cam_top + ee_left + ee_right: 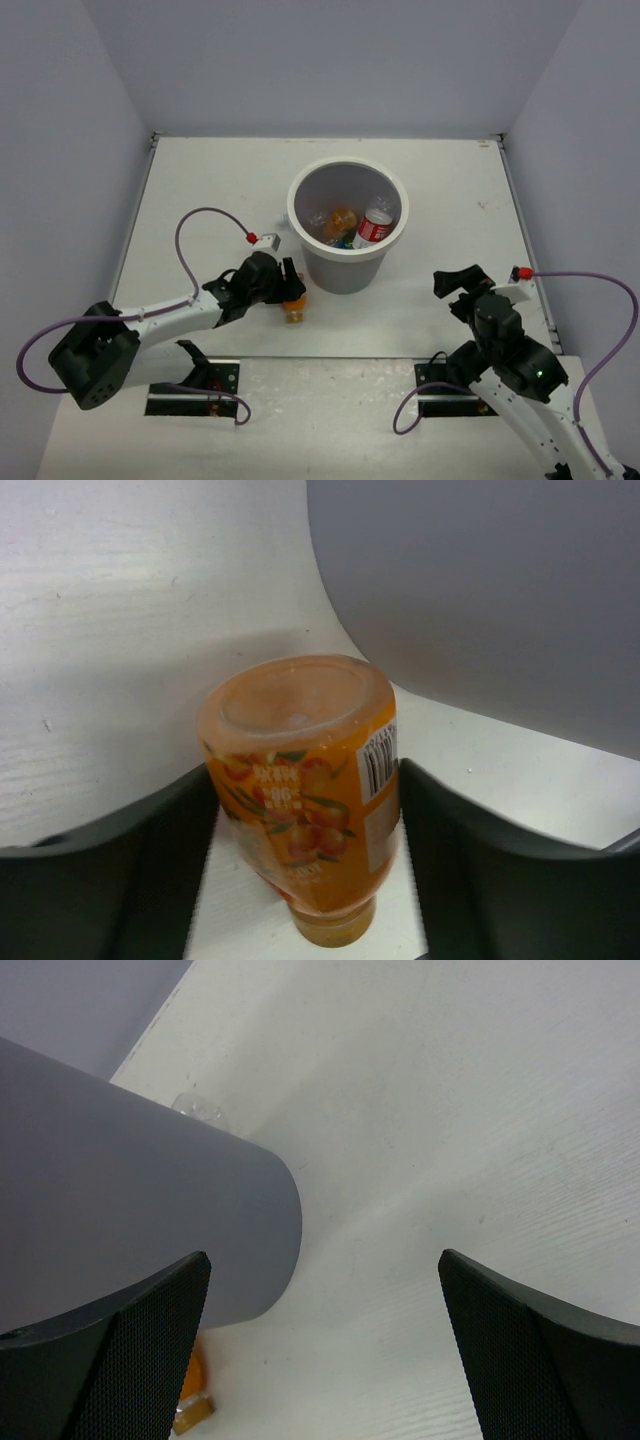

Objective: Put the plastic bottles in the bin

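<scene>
Left wrist: left hand (pixel 308 780) pinching orange bottle (pixel 300 820) just beside bin (pixel 480 610); right hand (pixel 325 1260) spread.

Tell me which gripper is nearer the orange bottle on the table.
Left. The left gripper flanks the orange bottle beside the bin; the right gripper is off on the bin's other side.

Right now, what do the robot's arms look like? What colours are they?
The left arm and right arm are white with chunky black joints. A purple cable loops off each, tipped with a red plug. The left end effector and right end effector are black, each with two wide fingers. A tiny green light glows on the right arm.
</scene>
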Tool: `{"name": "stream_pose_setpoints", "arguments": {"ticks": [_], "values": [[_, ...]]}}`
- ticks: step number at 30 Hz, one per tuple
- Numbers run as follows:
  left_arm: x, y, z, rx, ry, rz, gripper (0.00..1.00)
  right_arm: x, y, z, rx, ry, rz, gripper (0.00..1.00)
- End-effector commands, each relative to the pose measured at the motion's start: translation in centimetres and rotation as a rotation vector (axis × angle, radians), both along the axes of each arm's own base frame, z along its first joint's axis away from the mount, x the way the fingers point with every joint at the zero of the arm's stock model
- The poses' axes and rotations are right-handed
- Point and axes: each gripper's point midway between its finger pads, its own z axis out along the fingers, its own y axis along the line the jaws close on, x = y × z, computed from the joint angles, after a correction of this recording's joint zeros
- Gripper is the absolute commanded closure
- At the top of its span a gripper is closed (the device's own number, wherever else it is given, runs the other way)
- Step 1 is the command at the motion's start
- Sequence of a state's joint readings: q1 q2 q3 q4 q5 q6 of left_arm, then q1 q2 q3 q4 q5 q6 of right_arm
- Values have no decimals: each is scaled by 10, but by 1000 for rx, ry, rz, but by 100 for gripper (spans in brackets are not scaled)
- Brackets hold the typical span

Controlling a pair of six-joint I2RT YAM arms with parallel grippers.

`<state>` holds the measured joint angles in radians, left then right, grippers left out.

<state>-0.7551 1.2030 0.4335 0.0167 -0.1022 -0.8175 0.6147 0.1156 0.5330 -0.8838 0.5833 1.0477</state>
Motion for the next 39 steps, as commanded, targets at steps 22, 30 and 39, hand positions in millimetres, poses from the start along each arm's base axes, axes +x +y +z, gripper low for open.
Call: {"name": "stream_pose_setpoints", "arguments": {"ticks": [22,30,39], "values": [[16,43,366,-421,-818,144,86,6,-1,17,20,-58,-18,1],[68,-51,377,-308,-777,-113,84,13,-2,50,4,-118,-23,1],[93,-91,352,-232,-764,-224,0,22,2,41,-87,-43,-16,1]]}}
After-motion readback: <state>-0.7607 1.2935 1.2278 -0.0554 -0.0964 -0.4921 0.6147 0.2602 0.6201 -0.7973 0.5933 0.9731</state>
